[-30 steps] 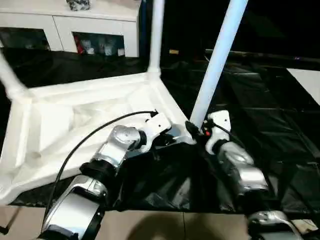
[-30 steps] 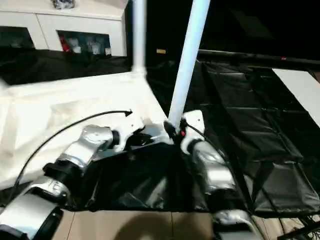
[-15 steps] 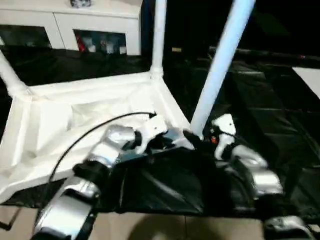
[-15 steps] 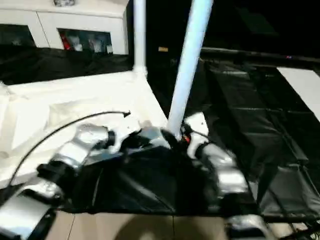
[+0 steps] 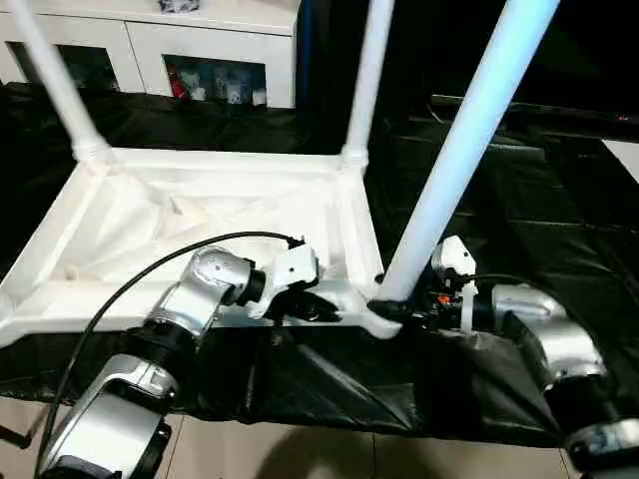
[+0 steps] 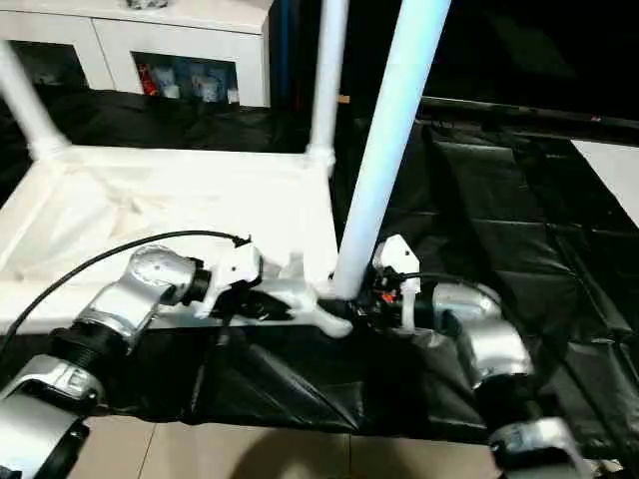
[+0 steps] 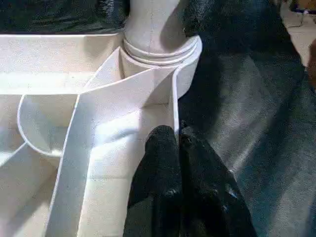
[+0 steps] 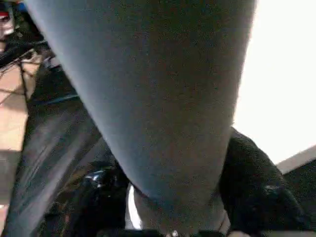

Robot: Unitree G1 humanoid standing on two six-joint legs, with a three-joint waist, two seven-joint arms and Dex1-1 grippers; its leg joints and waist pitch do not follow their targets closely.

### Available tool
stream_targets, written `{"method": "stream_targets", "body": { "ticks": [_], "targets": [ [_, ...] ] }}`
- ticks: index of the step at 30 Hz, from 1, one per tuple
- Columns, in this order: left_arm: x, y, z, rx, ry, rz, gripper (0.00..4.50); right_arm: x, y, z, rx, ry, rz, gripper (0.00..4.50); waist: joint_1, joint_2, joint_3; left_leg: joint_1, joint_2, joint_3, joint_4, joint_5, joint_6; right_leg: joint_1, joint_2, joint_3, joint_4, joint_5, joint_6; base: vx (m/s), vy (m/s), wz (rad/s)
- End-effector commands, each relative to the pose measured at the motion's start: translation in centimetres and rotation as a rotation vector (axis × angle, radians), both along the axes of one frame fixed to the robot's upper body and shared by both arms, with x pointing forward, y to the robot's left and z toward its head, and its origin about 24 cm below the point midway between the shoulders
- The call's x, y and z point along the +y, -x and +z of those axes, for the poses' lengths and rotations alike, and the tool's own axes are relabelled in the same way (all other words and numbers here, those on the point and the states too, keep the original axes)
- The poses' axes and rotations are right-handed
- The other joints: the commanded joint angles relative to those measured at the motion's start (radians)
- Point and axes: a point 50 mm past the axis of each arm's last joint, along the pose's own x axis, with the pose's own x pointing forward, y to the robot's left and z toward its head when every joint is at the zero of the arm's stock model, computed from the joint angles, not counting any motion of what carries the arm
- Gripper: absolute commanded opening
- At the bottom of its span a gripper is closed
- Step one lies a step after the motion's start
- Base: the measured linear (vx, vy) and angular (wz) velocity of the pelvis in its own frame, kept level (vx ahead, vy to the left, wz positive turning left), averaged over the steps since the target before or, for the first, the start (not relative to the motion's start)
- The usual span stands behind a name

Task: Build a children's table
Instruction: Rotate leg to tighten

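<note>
The children's table top (image 5: 200, 215) lies upside down on a black sheet, ribbed side up. Two white legs (image 5: 364, 80) (image 5: 55, 80) stand in its far corner sockets. A third leg (image 5: 459, 150) stands in the near right socket (image 5: 384, 317), leaning a little to the right. My right gripper (image 5: 404, 307) is shut on the foot of this leg; a black finger (image 8: 256, 192) shows on each side of the tube (image 8: 163, 98). My left gripper (image 5: 318, 305) is shut, and its fingers grip the top's near rim beside that socket.
A white cabinet (image 5: 200, 40) with open shelves stands at the back. The black sheet (image 5: 559, 220) runs on to the right of the table top. Bare floor (image 5: 300, 454) lies by the front edge. A black cable (image 5: 130, 289) loops over my left forearm.
The camera has shifted. My right forearm has swung out to the right, its gripper staying at the leg's foot. The left gripper stays on the rim.
</note>
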Motion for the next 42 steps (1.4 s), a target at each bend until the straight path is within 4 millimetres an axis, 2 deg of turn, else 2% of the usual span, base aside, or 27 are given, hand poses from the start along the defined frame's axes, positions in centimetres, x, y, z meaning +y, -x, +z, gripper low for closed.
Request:
{"method": "stream_targets", "body": {
  "ticks": [1,6,12,15,16,18,20,21,22,23,26,28,29,30,31,32,34,36,37,38,39,40,42],
  "targets": [
    [-0.4,0.1,0.2,-0.016,-0.004,-0.033,0.00,0.6,0.6,-0.3,0.041,0.005,0.082,2.19,-0.001,0.000,-0.050,-0.010,0.034,-0.001,-0.066,-0.055,0.127,0.062,-0.061,0.059,-0.058,-0.055,-0.287,0.000,0.000,0.00],
    [-0.3,0.1,0.4,0.000,0.006,-0.045,0.00,1.1,1.2,-0.5,0.088,-0.009,0.138,2.06,0.008,0.001,-0.050,-0.009,0.035,0.001,-0.065,-0.043,0.124,0.063,-0.060,0.059,-0.055,-0.041,-0.286,0.000,0.000,0.00],
    [-1.1,-0.5,0.4,-0.027,0.026,0.049,0.00,1.7,1.9,-1.2,0.129,-0.072,0.078,2.06,0.018,-0.001,-0.049,-0.006,0.035,0.001,-0.067,-0.060,0.104,0.061,-0.061,0.060,-0.059,-0.066,-0.273,0.000,0.000,0.00],
    [-2.1,-1.1,0.2,-0.047,0.049,0.144,0.00,2.4,1.9,-2.1,0.107,-0.076,-0.046,2.06,0.017,-0.001,-0.045,-0.005,0.034,0.001,-0.070,-0.092,0.085,0.058,-0.062,0.060,-0.069,-0.128,-0.257,0.000,0.000,0.00],
    [-2.6,-1.1,0.2,-0.047,0.065,0.168,0.00,2.6,1.7,-2.5,0.095,-0.067,-0.100,2.06,0.017,0.000,-0.041,0.000,0.033,0.002,-0.072,-0.129,0.068,0.052,-0.061,0.059,-0.078,-0.189,-0.244,0.000,0.000,0.00],
    [-3.6,-1.1,0.0,-0.048,0.083,0.195,0.00,3.0,1.4,-3.3,0.084,-0.047,-0.209,2.05,0.012,-0.001,-0.041,-0.005,0.031,-0.002,-0.076,-0.149,0.042,0.054,-0.062,0.058,-0.086,-0.278,-0.203,0.000,0.000,0.00],
    [-4.6,-0.8,-0.2,-0.049,0.093,0.203,0.00,3.4,0.9,-3.9,0.077,-0.037,-0.328,2.01,0.007,-0.001,-0.040,-0.008,0.030,-0.005,-0.078,-0.154,0.030,0.055,-0.062,0.056,-0.089,-0.312,-0.179,0.000,0.000,0.00],
    [-5.6,-0.7,-0.3,-0.049,0.106,0.229,0.00,3.9,0.4,-4.5,0.095,-0.042,-0.448,2.00,0.005,-0.002,-0.041,-0.009,0.029,-0.005,-0.078,-0.156,0.029,0.055,-0.061,0.057,-0.090,-0.316,-0.174,0.000,0.000,0.00],
    [-6.1,-0.5,-0.4,-0.050,0.108,0.232,0.00,4.3,0.2,-4.6,0.104,-0.052,-0.503,2.00,-0.002,-0.001,-0.041,-0.008,0.030,-0.005,-0.079,-0.161,0.021,0.050,-0.061,0.059,-0.091,-0.319,-0.171,0.000,0.000,0.00],
    [-6.4,-0.5,-0.4,-0.051,0.108,0.232,0.00,4.5,0.0,-4.7,0.107,-0.057,-0.531,1.98,-0.007,-0.001,-0.041,-0.009,0.028,-0.008,-0.081,-0.170,0.017,0.052,-0.060,0.056,-0.092,-0.334,-0.165,0.000,0.000,0.00],
    [-7.4,-0.2,-0.7,-0.064,0.098,0.246,0.00,5.9,-1.0,-4.8,0.109,-0.053,-0.659,1.98,-0.015,0.003,-0.040,-0.010,0.026,-0.007,-0.081,-0.188,0.027,0.049,-0.058,0.057,-0.096,-0.338,-0.163,0.000,0.000,0.00],
    [-7.9,-0.1,-0.9,-0.070,0.089,0.253,0.00,7.1,-1.5,-4.6,0.095,-0.035,-0.701,1.98,-0.025,0.007,-0.041,-0.016,0.025,-0.012,-0.084,-0.191,0.014,0.052,-0.058,0.055,-0.096,-0.349,-0.157,0.000,0.000,0.00],
    [-8.1,-0.1,-0.9,-0.071,0.087,0.256,0.00,7.7,-1.8,-4.5,0.085,-0.025,-0.712,1.98,-0.031,0.006,-0.040,-0.013,0.025,-0.011,-0.083,-0.202,0.012,0.048,-0.057,0.056,-0.098,-0.346,-0.157,0.000,0.000,0.00],
    [-8.2,-0.1,-1.0,-0.071,0.084,0.258,0.00,8.4,-1.9,-4.2,0.055,-0.017,-0.700,1.98,-0.033,0.006,-0.041,-0.012,0.025,-0.011,-0.082,-0.206,0.012,0.047,-0.057,0.056,-0.096,-0.339,-0.160,0.000,0.000,0.00],
    [-8.2,-0.1,-1.0,-0.075,0.075,0.263,0.00,9.2,-2.0,-3.8,0.010,-0.008,-0.677,1.98,-0.036,0.008,-0.041,-0.017,0.024,-0.012,-0.084,-0.206,0.013,0.050,-0.057,0.056,-0.096,-0.332,-0.161,0.000,0.000,0.00],
    [-8.1,-0.1,-1.1,-0.080,0.067,0.261,0.00,9.4,-2.1,-3.6,-0.011,-0.013,-0.665,1.98,-0.037,0.008,-0.040,-0.014,0.025,-0.011,-0.083,-0.211,0.016,0.047,-0.056,0.057,-0.097,-0.324,-0.163,0.000,0.000,0.00],
    [-8.0,-0.2,-1.1,-0.084,0.054,0.260,0.00,9.6,-2.1,-3.3,-0.036,-0.029,-0.650,2.51,-0.036,0.007,-0.040,-0.014,0.024,-0.010,-0.083,-0.213,0.027,0.048,-0.056,0.058,-0.095,-0.309,-0.171,0.000,0.000,0.00],
    [-7.6,-0.2,-1.1,-0.086,0.040,0.252,0.00,9.3,-1.9,-3.0,-0.047,-0.057,-0.616,2.63,-0.037,0.006,-0.041,-0.014,0.025,-0.009,-0.083,-0.214,0.037,0.050,-0.055,0.058,-0.095,-0.298,-0.176,0.000,0.000,0.00],
    [-7.0,-0.3,-1.1,-0.085,0.028,0.237,0.00,8.6,-1.6,-2.8,-0.053,-0.081,-0.566,2.83,-0.034,0.007,-0.042,-0.013,0.026,-0.008,-0.081,-0.208,0.044,0.049,-0.057,0.059,-0.094,-0.285,-0.182,0.000,0.000,0.00],
    [-6.7,-0.3,-1.1,-0.085,0.022,0.226,0.00,8.2,-1.5,-2.8,-0.054,-0.088,-0.538,2.83,-0.032,0.006,-0.042,-0.014,0.026,-0.007,-0.080,-0.200,0.050,0.052,-0.057,0.059,-0.093,-0.271,-0.185,0.000,0.000,0.00],
    [-6.4,-0.2,-1.1,-0.082,0.016,0.206,0.00,7.6,-1.2,-2.7,-0.057,-0.089,-0.502,3.00,-0.029,0.007,-0.044,-0.013,0.027,-0.007,-0.079,-0.180,0.065,0.053,-0.056,0.060,-0.089,-0.234,-0.193,0.000,0.000,0.00],
    [-6.2,-0.2,-1.1,-0.081,0.013,0.197,0.00,7.4,-1.2,-2.7,-0.058,-0.088,-0.488,3.11,-0.031,0.007,-0.046,-0.017,0.027,-0.006,-0.077,-0.154,0.078,0.056,-0.056,0.060,-0.083,-0.184,-0.209,0.000,0.000,0.00],
    [-5.6,-0.1,-1.1,-0.067,0.009,0.158,0.00,6.3,-0.7,-2.7,-0.076,-0.071,-0.417,3.11,-0.030,0.007,-0.049,-0.018,0.027,-0.006,-0.074,-0.106,0.091,0.060,-0.057,0.060,-0.074,-0.112,-0.232,0.000,0.000,0.00]
  ]
}}
